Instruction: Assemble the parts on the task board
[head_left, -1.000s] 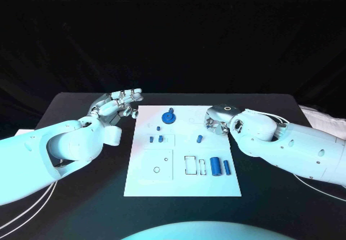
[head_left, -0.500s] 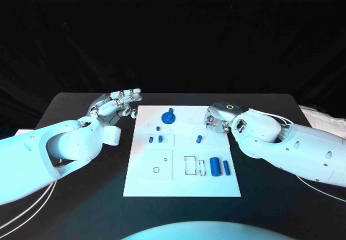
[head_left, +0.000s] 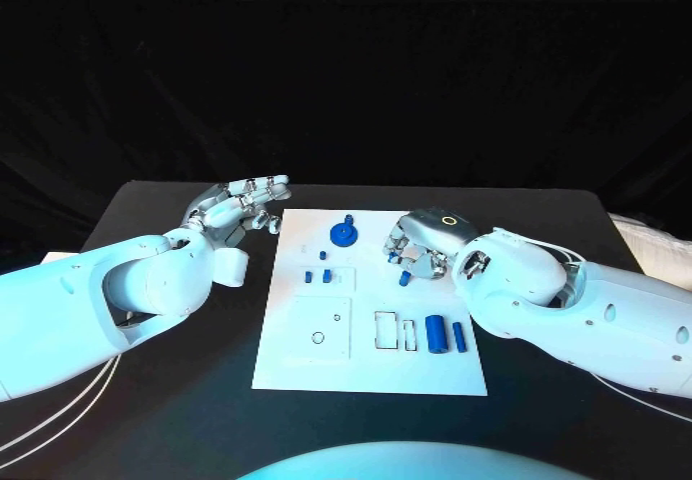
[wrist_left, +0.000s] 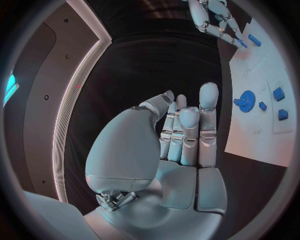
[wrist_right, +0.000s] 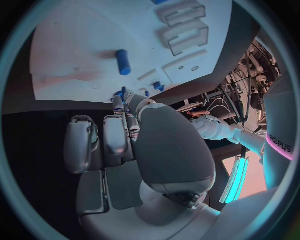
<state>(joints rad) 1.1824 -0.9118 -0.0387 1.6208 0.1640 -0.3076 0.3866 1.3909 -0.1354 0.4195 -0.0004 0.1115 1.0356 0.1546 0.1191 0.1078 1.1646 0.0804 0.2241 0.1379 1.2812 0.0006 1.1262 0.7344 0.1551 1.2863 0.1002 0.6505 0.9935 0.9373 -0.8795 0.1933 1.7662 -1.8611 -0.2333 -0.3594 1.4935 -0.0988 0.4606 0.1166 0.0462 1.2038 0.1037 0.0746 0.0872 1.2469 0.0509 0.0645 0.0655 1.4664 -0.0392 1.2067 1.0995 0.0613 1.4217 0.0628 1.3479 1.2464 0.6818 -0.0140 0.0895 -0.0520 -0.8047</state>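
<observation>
Right hand (head_left: 414, 246) fingers curled over task board (head_left: 369, 375), left hand (head_left: 231, 210) open

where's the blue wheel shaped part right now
In the head view the blue wheel-shaped part sits at the far end of the task board, between the left hand and right hand.

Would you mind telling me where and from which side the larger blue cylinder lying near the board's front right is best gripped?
Probably across its middle, from straight above. The larger blue cylinder lies flat on the task board, its long axis running front to back, with a slimmer blue piece close on its right and a white frame to its left, so fingers should straddle its curved sides carefully.
</observation>
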